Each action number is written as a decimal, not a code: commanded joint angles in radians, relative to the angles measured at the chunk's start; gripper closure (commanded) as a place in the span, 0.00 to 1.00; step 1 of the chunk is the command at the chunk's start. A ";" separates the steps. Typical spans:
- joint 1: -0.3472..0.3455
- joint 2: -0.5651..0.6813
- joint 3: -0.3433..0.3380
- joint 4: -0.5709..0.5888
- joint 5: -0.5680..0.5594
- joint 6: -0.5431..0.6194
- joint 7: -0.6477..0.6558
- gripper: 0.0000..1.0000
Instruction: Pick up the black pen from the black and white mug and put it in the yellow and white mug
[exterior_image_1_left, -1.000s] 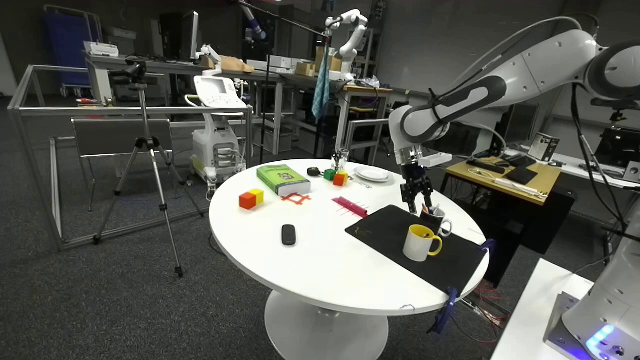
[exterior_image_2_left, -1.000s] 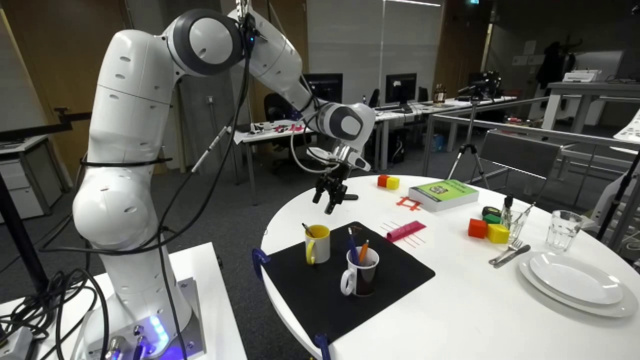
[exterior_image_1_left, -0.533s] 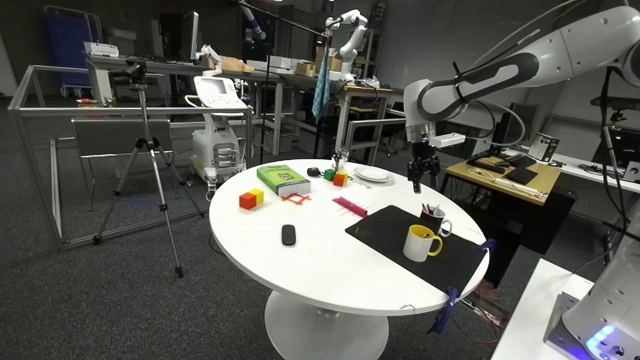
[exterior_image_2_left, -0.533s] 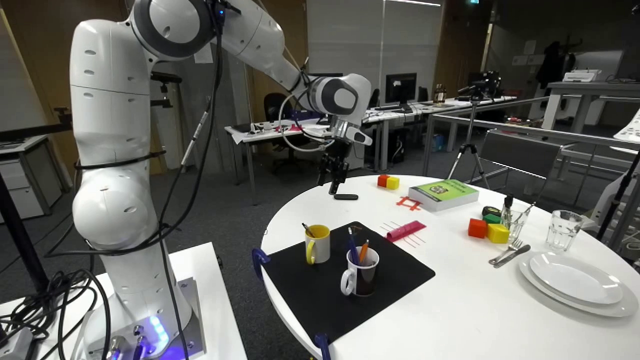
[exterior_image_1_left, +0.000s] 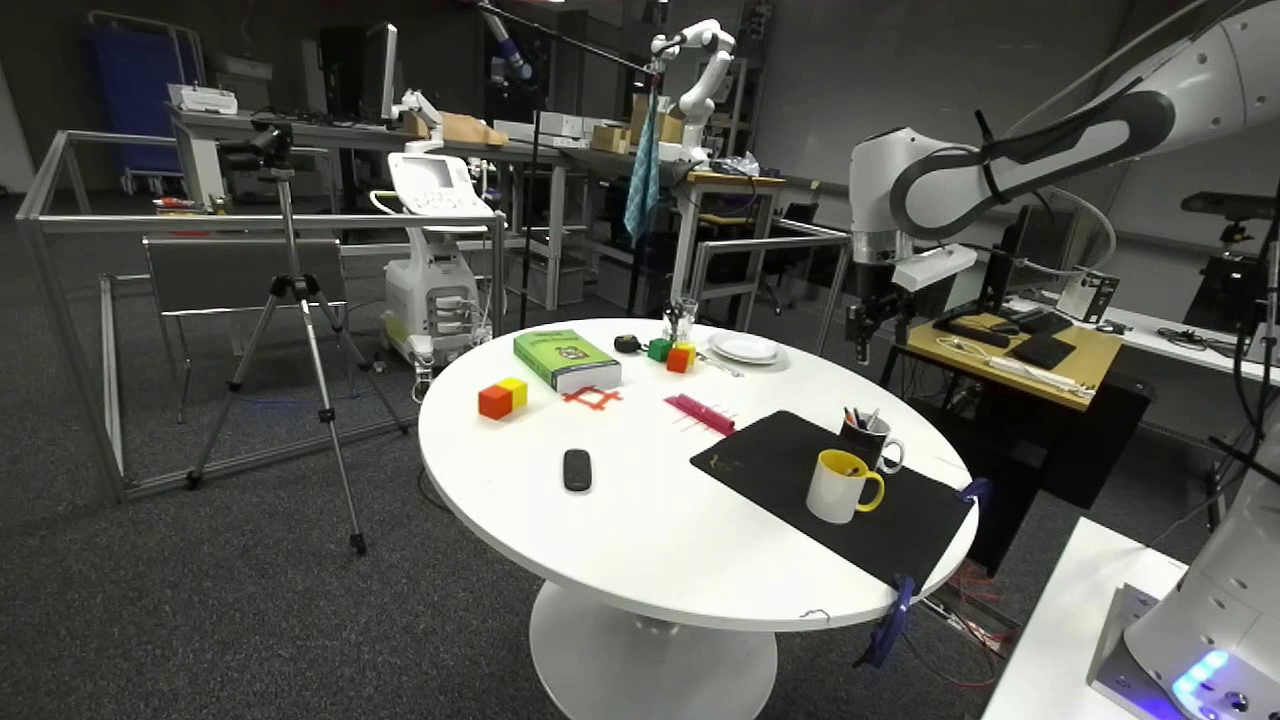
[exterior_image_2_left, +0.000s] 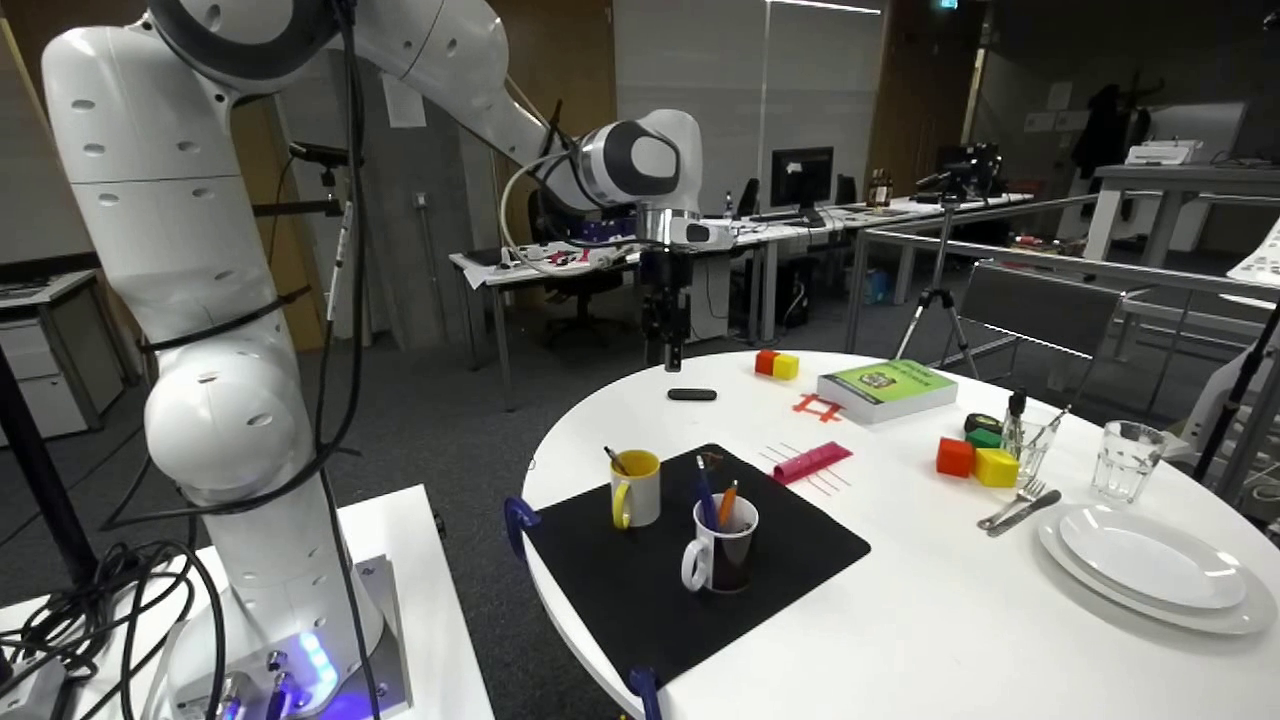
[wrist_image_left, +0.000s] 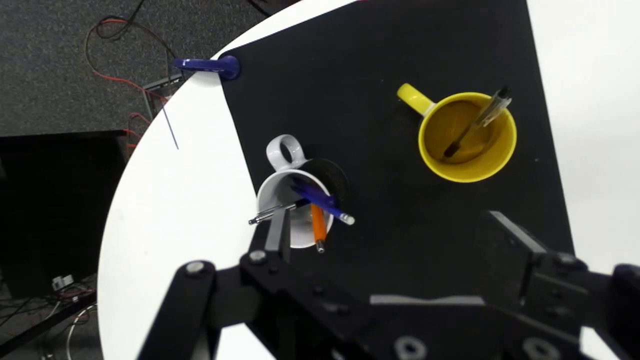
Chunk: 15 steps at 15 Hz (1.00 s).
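One black pen (wrist_image_left: 487, 114) leans in the yellow and white mug (wrist_image_left: 465, 172), at right in the wrist view; the task looks done.

Best to lift the gripper (wrist_image_left: 395, 227) straight up, fingers (wrist_image_left: 277, 234) spread and holding nothing, before swinging sideways: a low sweep could snag the pen's raised end, or the orange pen (wrist_image_left: 318, 225) in the black and white mug (exterior_image_2_left: 732, 562) to the left. The arm (exterior_image_2_left: 455, 60) reaches out over the table (exterior_image_2_left: 880, 620), wrist bent so the gripper points down, well apart from both mugs.
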<state>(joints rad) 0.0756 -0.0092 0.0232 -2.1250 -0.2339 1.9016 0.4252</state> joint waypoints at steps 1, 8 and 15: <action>-0.023 -0.127 0.005 -0.124 -0.074 0.078 0.075 0.00; -0.074 -0.305 0.007 -0.280 -0.093 0.232 0.050 0.00; -0.094 -0.453 0.007 -0.406 -0.050 0.335 -0.044 0.00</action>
<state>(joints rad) 0.0010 -0.3699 0.0239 -2.4540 -0.3081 2.1837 0.4489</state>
